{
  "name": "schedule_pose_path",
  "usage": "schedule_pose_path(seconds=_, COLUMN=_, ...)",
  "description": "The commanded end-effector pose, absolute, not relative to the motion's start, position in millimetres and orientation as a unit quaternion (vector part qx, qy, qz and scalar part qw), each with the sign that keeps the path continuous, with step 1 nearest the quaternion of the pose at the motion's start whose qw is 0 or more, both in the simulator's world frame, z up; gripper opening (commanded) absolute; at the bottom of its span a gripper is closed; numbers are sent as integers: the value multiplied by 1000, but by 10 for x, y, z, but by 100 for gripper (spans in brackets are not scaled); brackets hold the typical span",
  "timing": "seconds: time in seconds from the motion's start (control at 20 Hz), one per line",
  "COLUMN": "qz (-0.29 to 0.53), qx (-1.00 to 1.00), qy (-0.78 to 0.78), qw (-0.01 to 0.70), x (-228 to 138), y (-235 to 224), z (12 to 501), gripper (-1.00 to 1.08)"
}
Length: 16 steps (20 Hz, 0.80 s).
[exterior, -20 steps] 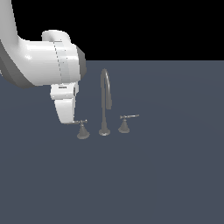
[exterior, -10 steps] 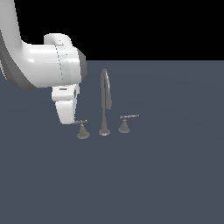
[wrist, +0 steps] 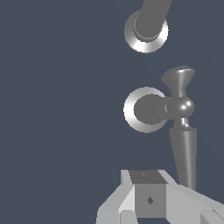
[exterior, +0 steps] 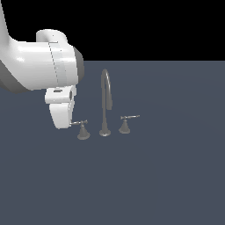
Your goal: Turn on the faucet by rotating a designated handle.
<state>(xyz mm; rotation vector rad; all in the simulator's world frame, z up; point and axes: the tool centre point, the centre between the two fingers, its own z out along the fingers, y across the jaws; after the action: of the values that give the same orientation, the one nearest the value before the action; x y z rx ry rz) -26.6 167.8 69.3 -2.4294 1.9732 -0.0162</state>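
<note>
The small grey metal faucet (exterior: pixel 105 105), with its tall gooseneck spout, is being observed on the dark blue-grey bench (exterior: pixel 167 176). Its designated grey lever handle on a flared conical base (exterior: pixel 82 128) is standing at roughly nine o'clock from the spout base in the exterior view. The white end effector (exterior: pixel 70 125) is being held at the lever's outer tip, apparently touching it. Whether its fingers are apart or together cannot be told. The contact-and-push step is judged to be in hand. Next, a sideways sweep about the handle's base is being called for.
</note>
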Motion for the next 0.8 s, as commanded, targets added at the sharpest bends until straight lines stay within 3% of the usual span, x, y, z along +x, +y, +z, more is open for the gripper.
schedule_pose_path(seconds=0.0, qz=0, qx=-778, qy=628, qw=0, x=-397, y=1715, z=651, gripper=-100)
schedule_pose_path(seconds=0.05, qz=-3, qx=-778, qy=628, qw=6, x=-312, y=1729, z=677, gripper=-100)
schedule_pose_path(seconds=0.75, qz=0, qx=-778, qy=628, qw=0, x=-769, y=1499, z=654, gripper=-100)
